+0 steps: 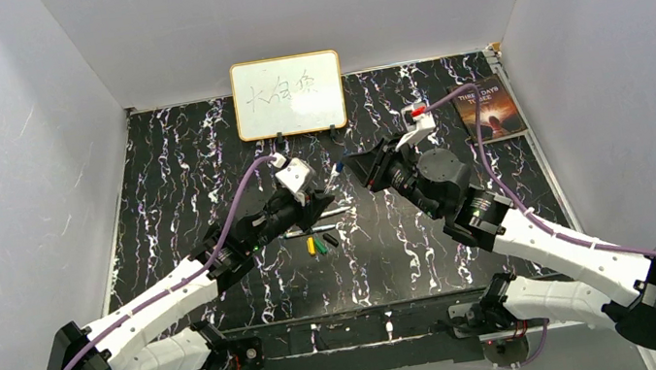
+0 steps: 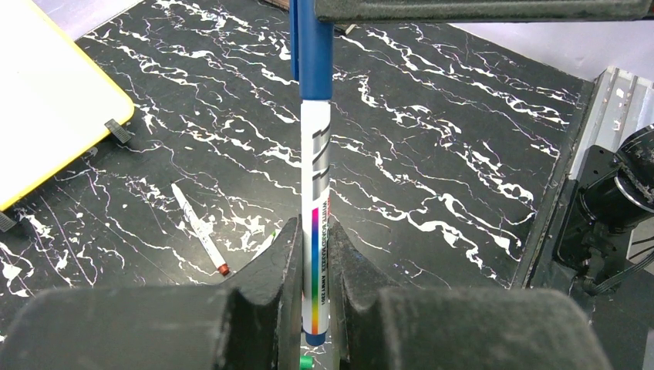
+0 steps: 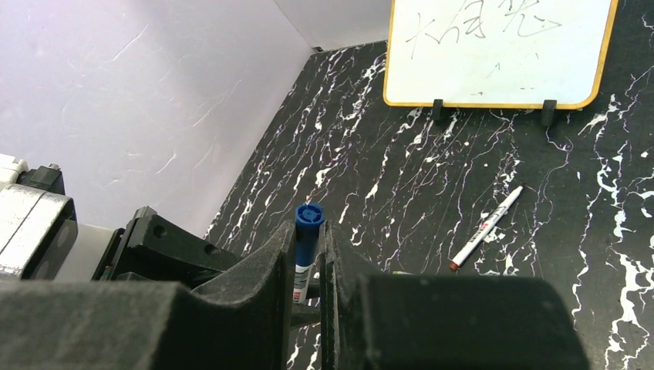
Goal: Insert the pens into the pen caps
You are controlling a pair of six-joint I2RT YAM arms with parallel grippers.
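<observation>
Left tool (image 2: 315,233): clenched on the lower barrel of the held pen (image 2: 315,193), one finger on each side.
Right tool (image 3: 307,237): clenched on the blue cap (image 3: 308,220); it faces the left tool, with the pen spanning the gap between them.
Held pen, place: lifted off the tabletop (image 1: 168,189), running from the left tool's jaws straight across into the right tool's jaws.
Held pen, look: whitish-grey barrel, grey bands, a rainbow stripe along its length, small print, and a blue plug at the end nearest the left tool's palm.
Blue cap, place: at the pen's far end from the left tool, sitting over that end with its rim against the white barrel.
Loose pen (image 2: 199,230): one seen plainly, flat on the tabletop, just on the near side of the tools' fingers; thin, whitish, with a reddish-brown tip.
Further pens: one, a pale stroke just below the left tool in the top view.
Loose caps, count: three, lying close together on the tabletop just on the near side of the left tool.
Loose caps, colours: yellow cap (image 1: 310,244), green cap (image 1: 320,245), black cap (image 1: 330,240).
Whiteboard (image 1: 288,95): one, yellow-framed, upright beyond both tools, with handwriting on it.
Book (image 1: 492,108): one, dark cover, flat, well to the right of the right tool.
</observation>
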